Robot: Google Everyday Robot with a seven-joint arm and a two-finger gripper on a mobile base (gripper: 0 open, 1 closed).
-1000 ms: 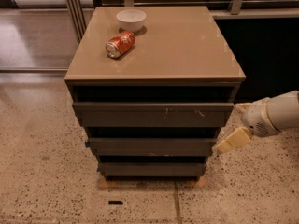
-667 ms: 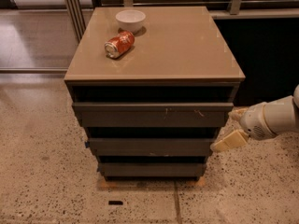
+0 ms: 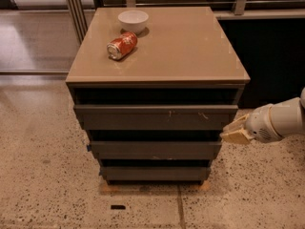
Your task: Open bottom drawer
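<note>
The tan-topped cabinet [image 3: 190, 56] stands in the middle of the camera view with three dark grey drawers. The bottom drawer [image 3: 155, 172] is the lowest, with a plain flat front, and it is closed. Above it are the middle drawer [image 3: 155, 149] and the widest top drawer [image 3: 155, 116] with pale scratch marks. My gripper [image 3: 233, 132] comes in from the right on a white arm. It is beside the cabinet's right edge, level with the gap between the top and middle drawers, well above the bottom drawer.
A red soda can [image 3: 122, 45] lies on its side on the cabinet top, next to a white bowl [image 3: 133, 20]. Speckled floor [image 3: 43, 185] surrounds the cabinet. A dark wall and railing run behind.
My gripper has barely moved and has been closing beside the cabinet's right edge. The drawers, can and bowl have not moved.
</note>
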